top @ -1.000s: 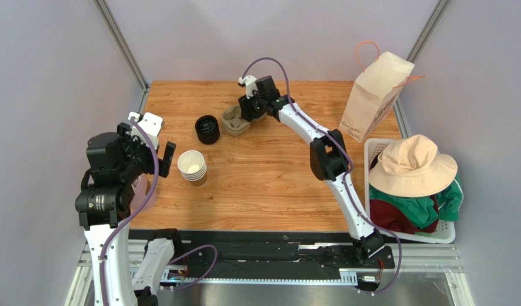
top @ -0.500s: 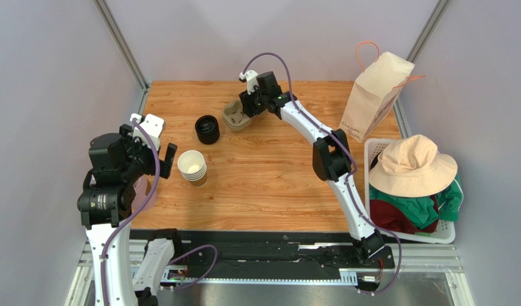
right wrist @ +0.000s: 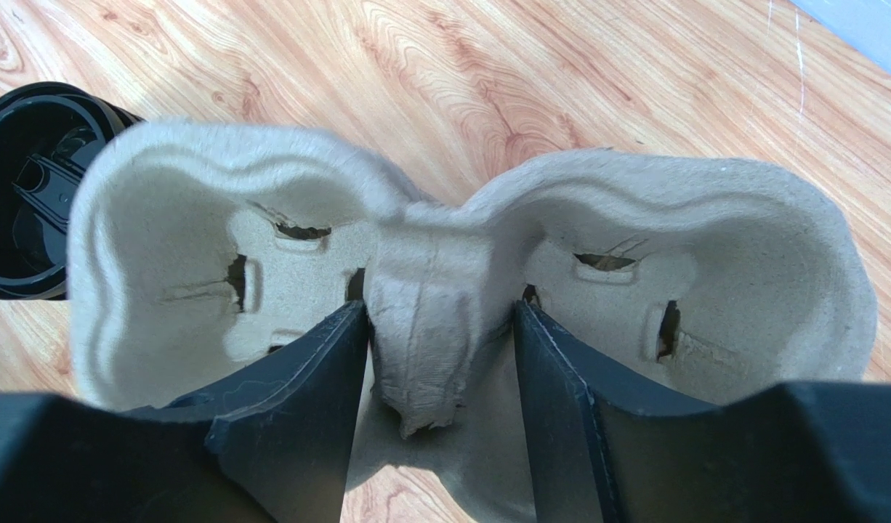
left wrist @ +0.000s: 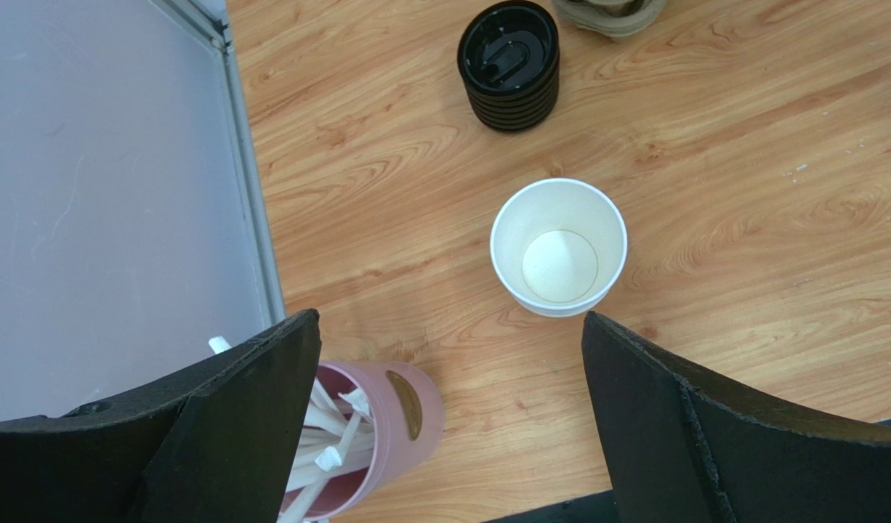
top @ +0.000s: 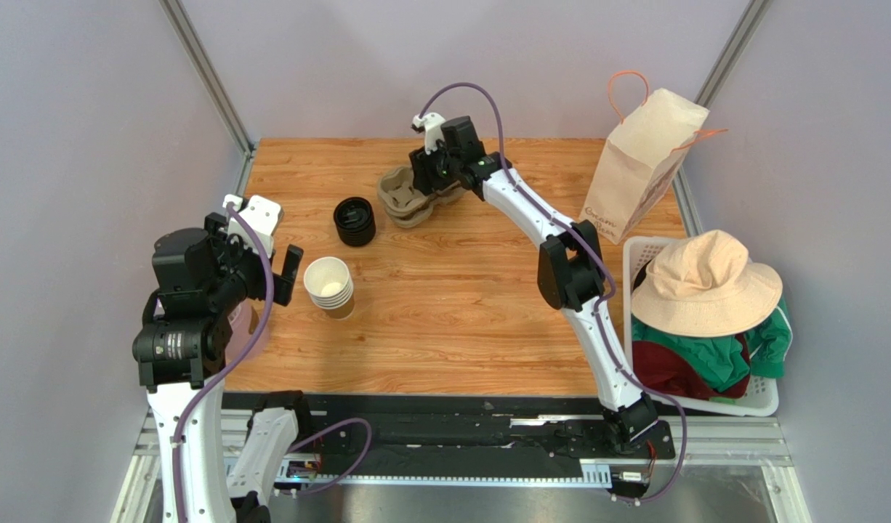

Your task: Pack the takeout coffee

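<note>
Right tool (right wrist: 439, 327) clamped on carrier (right wrist: 636, 218) ridge, carrier shifted farther than before; left tool (left wrist: 448, 327) released above cup stack (left wrist: 559, 245); lid stack (left wrist: 509, 60) just left of carrier.

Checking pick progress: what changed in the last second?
The right gripper, shut on the pulp cup carrier, shifted slightly toward the far edge, taking the carrier along; more of it now shows from above. The left gripper, cup stack, lid stack and paper bag stayed put.
</note>
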